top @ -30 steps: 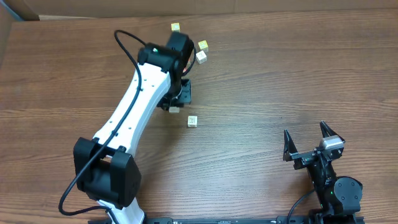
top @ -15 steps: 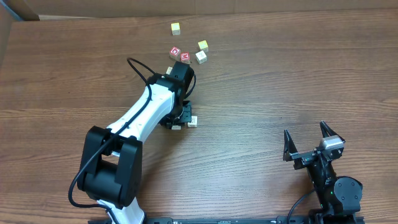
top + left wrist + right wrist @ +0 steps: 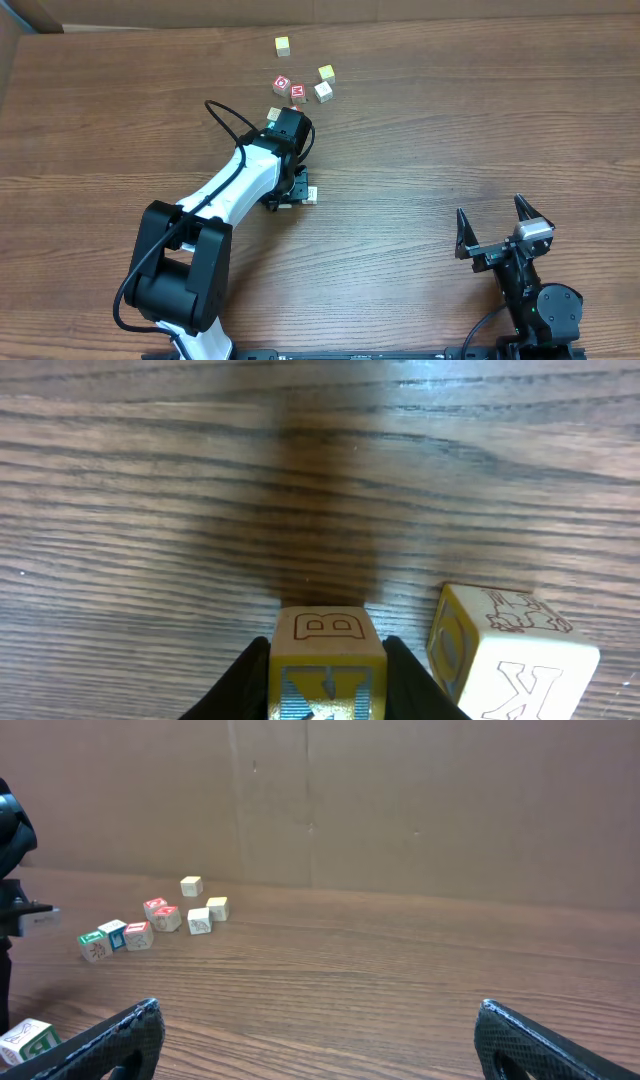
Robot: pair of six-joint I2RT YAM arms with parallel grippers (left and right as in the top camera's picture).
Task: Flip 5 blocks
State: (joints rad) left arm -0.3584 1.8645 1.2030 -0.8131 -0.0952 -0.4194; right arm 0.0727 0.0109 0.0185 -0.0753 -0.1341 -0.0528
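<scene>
right gripper (image 3: 490,212) spread wide at our near edge | left gripper (image 3: 327,678) down mid-table, fingers (image 3: 243,682) hugging the B block (image 3: 325,632) on the wood, and we can't tell if it's pinched | K block (image 3: 512,652) just beside it, not touching | red cubes (image 3: 282,84) farther back
</scene>
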